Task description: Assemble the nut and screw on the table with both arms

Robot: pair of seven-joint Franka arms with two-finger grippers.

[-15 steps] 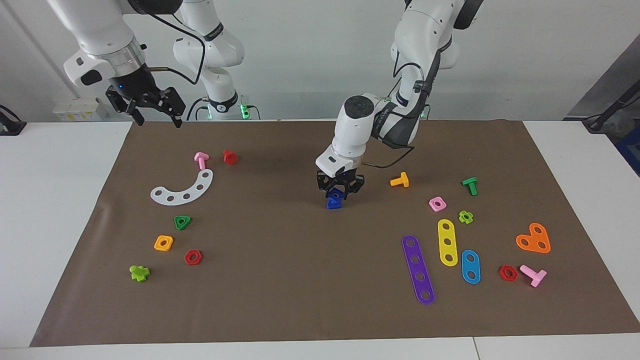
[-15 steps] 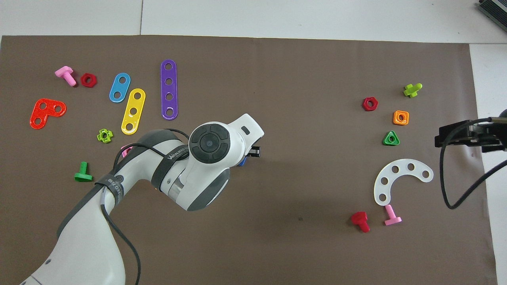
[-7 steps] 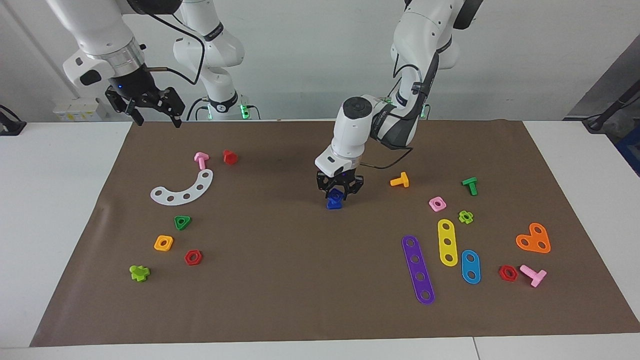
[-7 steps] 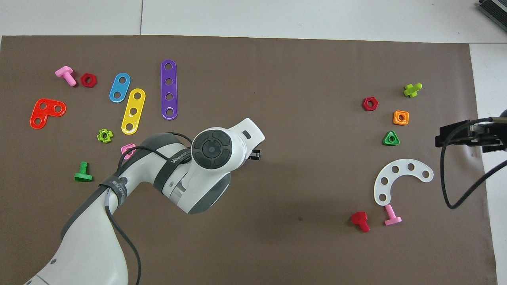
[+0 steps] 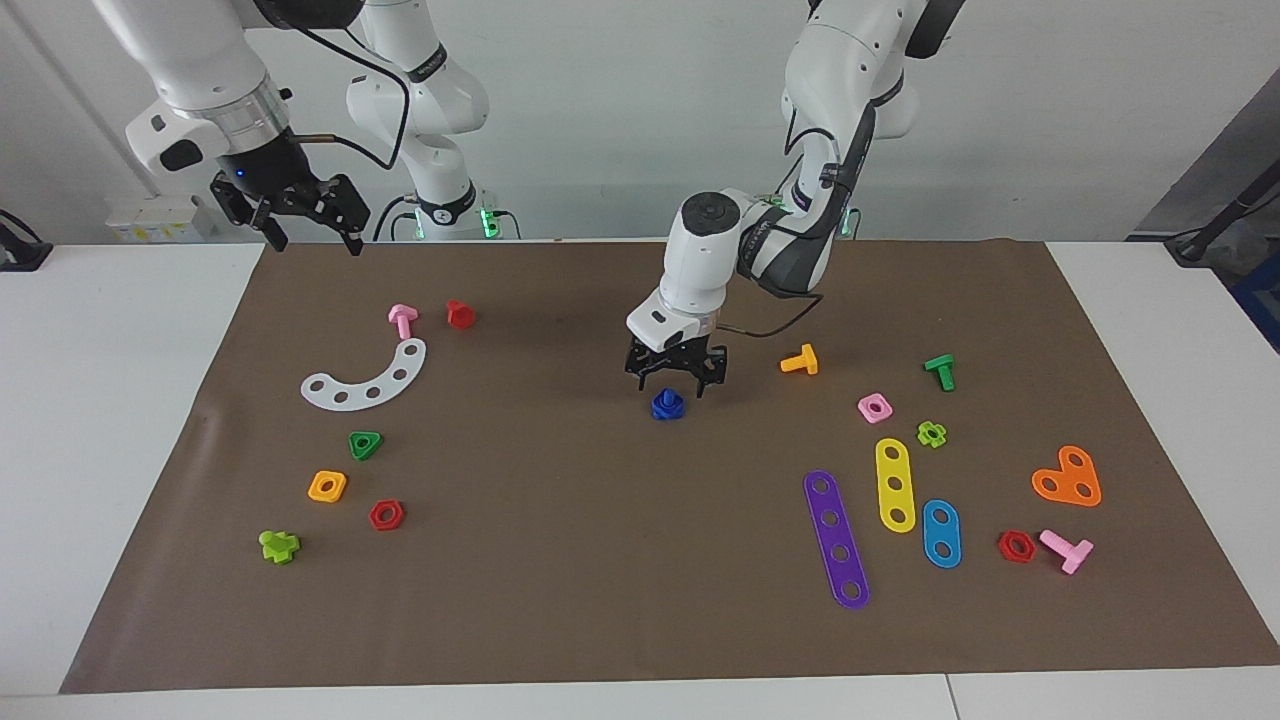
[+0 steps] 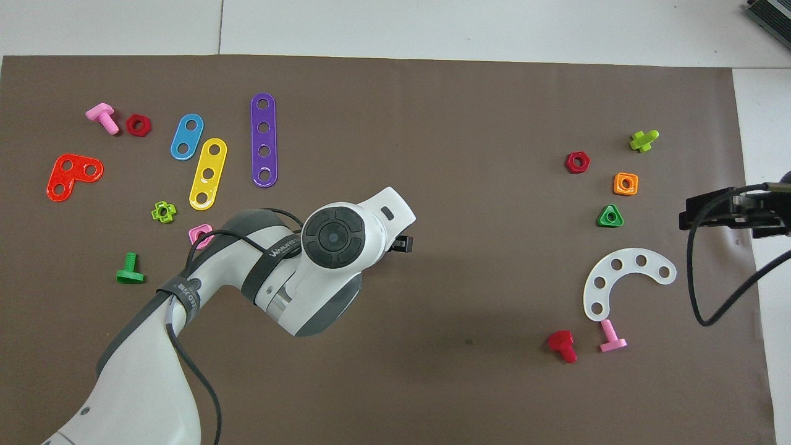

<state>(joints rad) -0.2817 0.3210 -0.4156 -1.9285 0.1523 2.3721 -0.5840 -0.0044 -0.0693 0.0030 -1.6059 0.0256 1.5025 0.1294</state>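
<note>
The dark-blue nut [image 5: 668, 400] sits on top of the dark-blue screw [image 5: 665, 411] as one small stack on the brown mat [image 5: 560, 560], at the middle of the table [image 5: 90, 420]. My left gripper [image 5: 676, 381] hangs open just above the stack, not touching it. In the overhead view the left arm [image 6: 327, 241] hides the stack, and only a bit of the left gripper [image 6: 401, 244] shows. My right gripper [image 5: 308, 236] waits open in the air over the mat's edge at the right arm's end; it also shows in the overhead view [image 6: 723, 213].
An orange screw [image 5: 800, 361], a pink square nut [image 5: 874, 407] and coloured strips [image 5: 836, 538] lie toward the left arm's end. A white curved plate [image 5: 368, 379], a pink screw [image 5: 402, 319], a red screw [image 5: 460, 313] and a green nut [image 5: 365, 444] lie toward the right arm's end.
My left gripper has let go of the blue nut and opened. The nut now rests on the screw. The right arm has not moved.
</note>
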